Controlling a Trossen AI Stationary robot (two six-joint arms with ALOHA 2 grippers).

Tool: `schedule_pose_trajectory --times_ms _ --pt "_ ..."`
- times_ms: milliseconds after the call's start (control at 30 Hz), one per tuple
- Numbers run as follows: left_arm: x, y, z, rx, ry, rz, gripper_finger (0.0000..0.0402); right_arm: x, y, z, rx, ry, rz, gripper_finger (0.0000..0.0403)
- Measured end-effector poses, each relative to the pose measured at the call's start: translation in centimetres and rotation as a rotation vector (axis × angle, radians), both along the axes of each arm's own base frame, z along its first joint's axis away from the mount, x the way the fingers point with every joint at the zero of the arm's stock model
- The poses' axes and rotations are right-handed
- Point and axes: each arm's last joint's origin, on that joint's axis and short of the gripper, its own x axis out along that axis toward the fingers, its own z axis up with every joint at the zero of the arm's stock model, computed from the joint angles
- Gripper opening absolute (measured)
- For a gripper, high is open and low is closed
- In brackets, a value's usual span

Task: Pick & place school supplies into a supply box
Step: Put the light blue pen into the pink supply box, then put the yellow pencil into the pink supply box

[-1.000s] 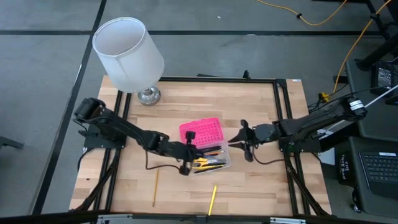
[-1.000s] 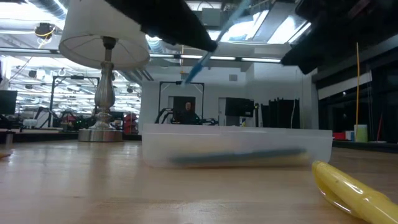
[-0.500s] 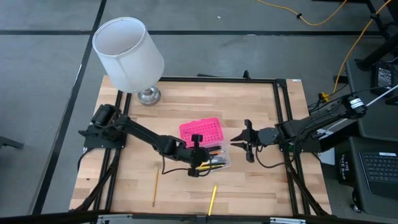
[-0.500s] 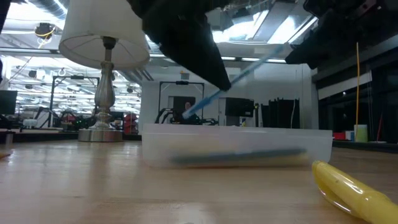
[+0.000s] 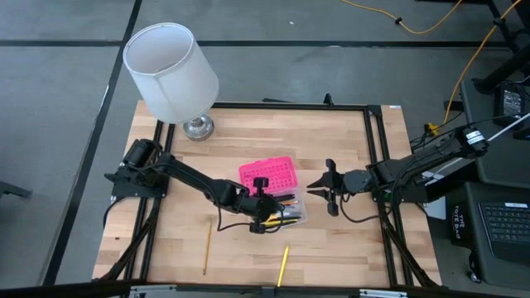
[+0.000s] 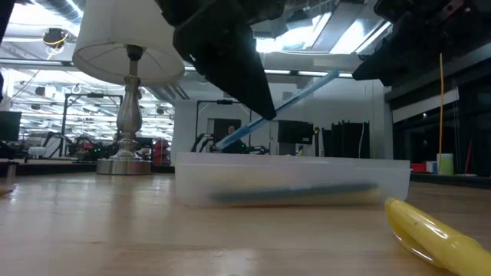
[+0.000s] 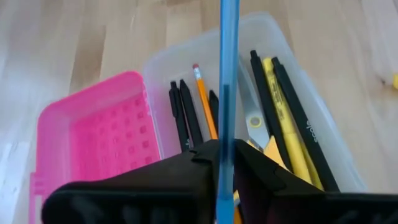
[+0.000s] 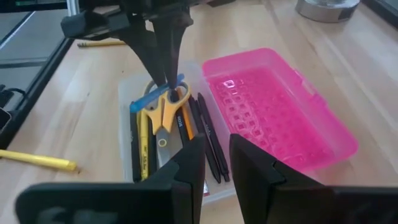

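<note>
The supply box lies open mid-table, its pink lid [image 5: 267, 174] beside its clear base [image 5: 287, 217]. Black pens, an orange pencil, a yellow pen and yellow-handled scissors [image 8: 165, 115] lie in the base. My left gripper [image 5: 263, 218] hangs over the base, shut on a blue pen [image 7: 228, 68]. My right gripper [image 5: 320, 189] waits open just right of the box, with nothing between its fingers [image 8: 186, 165]. My left gripper pinches the blue pen's shaft [image 6: 275, 112] between its two fingers, partway along it. The fingers [image 8: 166, 68] slant down from the table's left. The pen is tilted, its low end [image 6: 221, 144] just above the base's rim, clear of the table.
A yellow pen [image 5: 283, 265] and a thin pencil [image 5: 206, 248] lie loose on the wood near the front edge. A lamp with a white shade [image 5: 170, 70] stands at the far left on a silver foot [image 5: 199, 127].
My left gripper has gone toward the table's right edge, over the clear base, and tipped further down. The blue pen has come down with it and now lies flatter, with its low end close above the base's rim.
</note>
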Motion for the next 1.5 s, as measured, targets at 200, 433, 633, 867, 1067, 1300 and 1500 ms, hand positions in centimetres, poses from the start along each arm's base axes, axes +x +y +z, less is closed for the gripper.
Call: schedule_pose_trajectory --times_ms 200,433,633,867,1067,1300,1500 --pt "0.0 0.1 0.0 -0.004 0.005 0.010 0.0044 0.0 0.0 0.0 0.007 0.000 -0.004 0.0078" --pt "-0.1 0.0 -0.1 0.014 0.010 -0.010 0.0045 0.1 0.0 -0.2 0.004 0.009 -0.004 0.0078" --pt "-0.7 -0.4 0.6 0.050 0.022 -0.056 0.0045 0.5 0.2 -0.8 -0.007 0.039 -0.004 0.0078" --pt "-2.5 -1.4 1.9 0.002 0.057 -0.003 0.0045 1.3 0.5 -1.1 0.007 0.008 0.006 0.0078" --pt "-4.4 -2.7 1.8 -0.066 0.137 0.096 0.0045 1.8 0.8 -0.1 0.013 -0.101 0.077 0.0078" --pt "-6.7 -3.5 1.3 -0.318 0.319 0.403 0.0045 2.5 1.0 3.0 -0.157 -0.429 0.149 0.0078" --pt "-8.0 -3.9 1.0 -0.512 0.442 0.709 0.0045 2.5 1.0 4.4 -0.361 -0.577 0.177 0.0078"
